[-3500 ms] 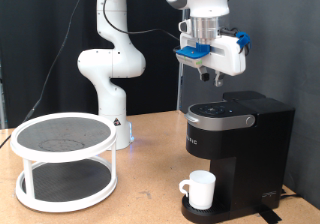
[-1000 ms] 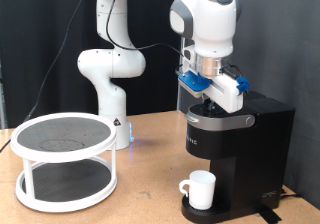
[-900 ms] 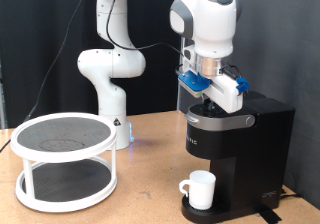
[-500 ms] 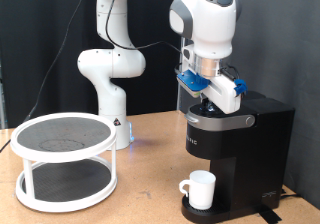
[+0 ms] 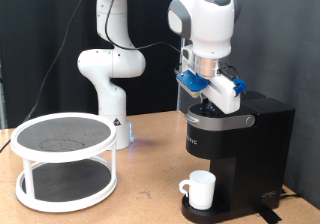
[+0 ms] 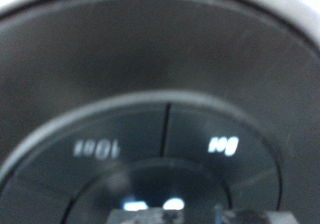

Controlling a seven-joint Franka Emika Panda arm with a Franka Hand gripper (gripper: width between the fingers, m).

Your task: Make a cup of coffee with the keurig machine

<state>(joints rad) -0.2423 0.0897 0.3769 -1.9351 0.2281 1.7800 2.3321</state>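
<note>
Exterior view, nearest the camera: I see the cup (image 5: 201, 189) standing upright on the drip base of the keurig machine (image 5: 243, 149), under the brew head, handle turned to the exterior view's left. Nothing touches the cup. The machine sits at the exterior view's right on the wooden table (image 5: 150, 184), its lid down.

At the exterior view's left, well apart from the machine, a white two-tier round rack (image 5: 63, 160) with dark mesh shelves stands on the same table.

Above the cup, the gripper (image 5: 207, 105) is down at the front of the machine's top, at or just above the silver-ringed button panel. I cannot tell from this view whether the tip actually touches the surface. The blue and white fittings on the hand hide the fingers, so whether they are apart or together I cannot tell. I see nothing held between them.

Wrist view: the frame is filled by the machine's top panel (image 6: 160, 134), very close and blurred. I make out a round dark control divided into wedge segments, with two pale size labels, unreadable at this blur. A dark part of the hand shows at the frame edge with two bright reflections by it; the finger gap is not resolved here either.

Farthest back: the arm's white base (image 5: 110, 79) stands behind the rack, against a dark backdrop.
</note>
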